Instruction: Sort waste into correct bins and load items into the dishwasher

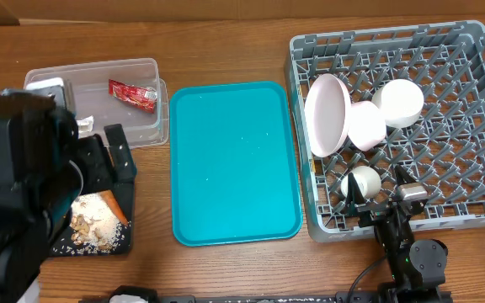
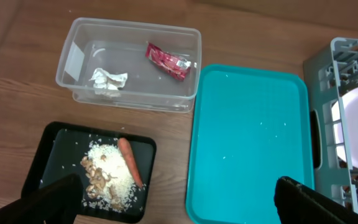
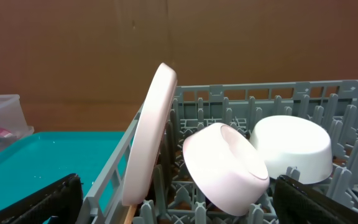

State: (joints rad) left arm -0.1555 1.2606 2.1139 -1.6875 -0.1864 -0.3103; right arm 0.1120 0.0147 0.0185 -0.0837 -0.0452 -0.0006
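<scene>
The L gripper (image 2: pixel 178 183) is held above the black tray (image 2: pixel 55 155) & the teal tray (image 2: pixel 250 149). Its fingers (image 2: pixel 58 199) are spread wide & nothing is held btw. them. The R gripper (image 3: pixel 178 180) is seen low at the front of the grey rack (image 3: pixel 260 99). Its fingers (image 3: pixel 328 202) are spread wide too, w/ nothing gripped.

The clear tub (image 2: pixel 135 26) is set at the back left of the table (image 1: pixel 234 269). The paper wad (image 2: pixel 109 81) & the red wrapper (image 2: pixel 169 61) are kept inside it, lying apart. The black tray is set in front of the tub. The food scraps (image 2: pixel 107 177) are piled in it, & the carrot (image 2: pixel 129 163) is laid on the right edge of the pile, touching it.

The teal tray is placed btw. the 2 bins & the rack. Tiny white specks are seen on it.

In the rack, the white plate (image 3: pixel 151 134) is stood on its edge at the left side. The pink bowl (image 3: pixel 225 168) is tipped on its side just beside the plate. The white bowl (image 3: pixel 291 146) is turned upside down behind it, on the right. The small white cup (image 1: pixel 362 179) is seen nearer the front of the rack, close to the R gripper. It is partly hidden by a black finger, so it can't be told if it is touched.
</scene>
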